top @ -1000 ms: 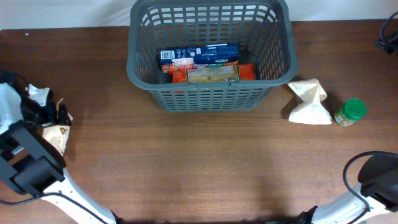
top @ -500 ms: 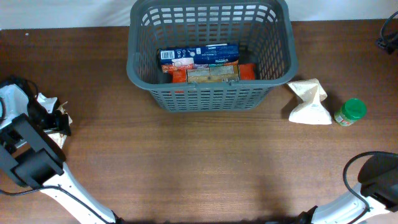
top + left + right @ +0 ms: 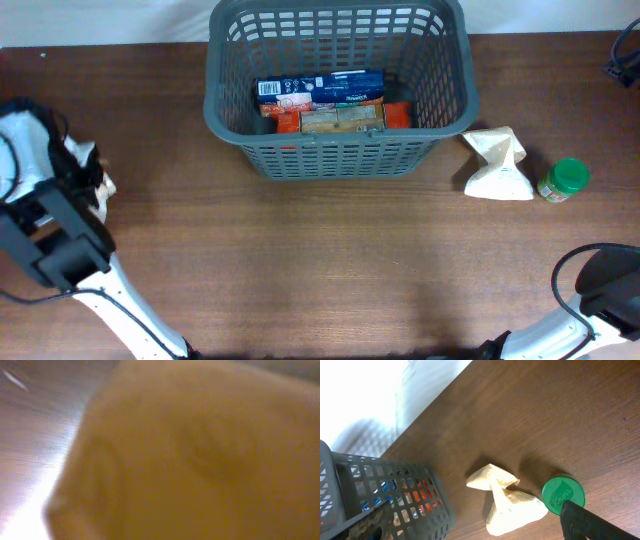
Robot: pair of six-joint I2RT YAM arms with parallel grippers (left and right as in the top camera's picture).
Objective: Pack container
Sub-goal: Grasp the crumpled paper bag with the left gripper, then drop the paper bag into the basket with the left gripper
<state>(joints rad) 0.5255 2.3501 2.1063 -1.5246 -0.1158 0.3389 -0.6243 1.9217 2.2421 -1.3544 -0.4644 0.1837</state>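
The container [image 3: 340, 158] is seen with boxes [image 3: 320, 88] lying inside it. Far to its left, the left gripper [image 3: 82, 172] is placed at a crumpled packet [image 3: 104, 186], and its jaws cannot be made out. To the container's right, the right gripper [image 3: 472, 527] is held wide apart and empty near a white bag [image 3: 510, 507] and a green-lidded jar [image 3: 563, 494].

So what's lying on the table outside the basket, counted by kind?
Bags: 2 (cream paper bag on the right; crumpled packet at the far left)
Green-lidded jar: 1
Total: 3
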